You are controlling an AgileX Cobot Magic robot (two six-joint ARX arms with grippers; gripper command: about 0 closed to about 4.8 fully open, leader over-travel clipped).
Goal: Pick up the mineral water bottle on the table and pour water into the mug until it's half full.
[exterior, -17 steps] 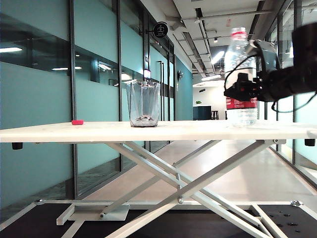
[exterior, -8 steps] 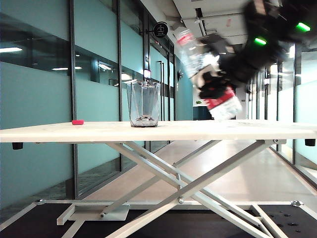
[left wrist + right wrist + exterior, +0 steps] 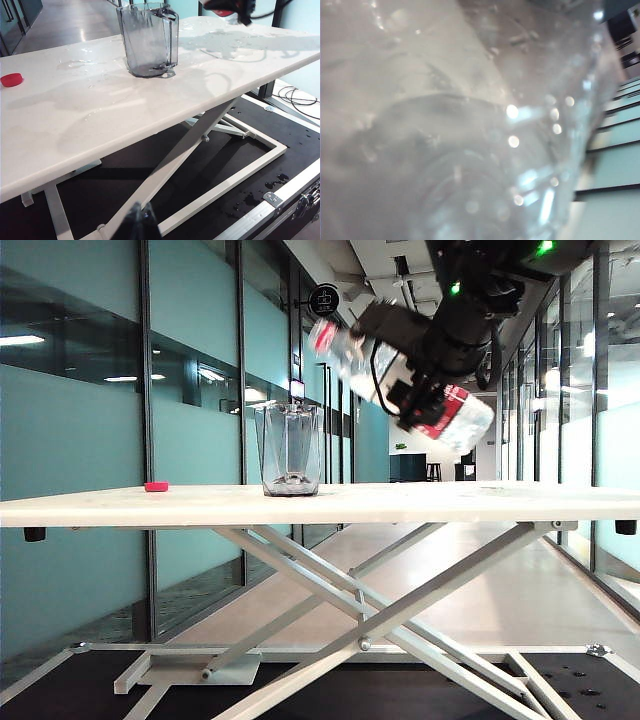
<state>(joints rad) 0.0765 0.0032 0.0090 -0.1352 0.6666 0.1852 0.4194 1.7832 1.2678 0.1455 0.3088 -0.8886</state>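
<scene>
The mineral water bottle (image 3: 356, 353) hangs in the air, tilted, with its red-ringed neck pointing up-left. The neck end is above the right edge of the mug (image 3: 290, 448). My right gripper (image 3: 412, 392) is shut on the bottle beside its red-and-white label. I see no stream of water. The clear greyish mug (image 3: 147, 42) stands upright on the white table (image 3: 450, 502). In the right wrist view, clear wet bottle plastic (image 3: 470, 125) fills the picture and hides the fingers. My left gripper (image 3: 141, 223) is shut with nothing in it, low beside the table's near edge (image 3: 100, 120).
A small red cap (image 3: 11, 79) lies near the table's left end (image 3: 156, 486). Water puddles (image 3: 75, 64) sit on the tabletop around the mug. Below are the white scissor legs (image 3: 380, 610) and a dark floor case with metal edging (image 3: 280, 200).
My right gripper has lifted the bottle off the right part of the table, carried it left toward the mug and tipped it from upright to neck up-left. The mug has not moved.
</scene>
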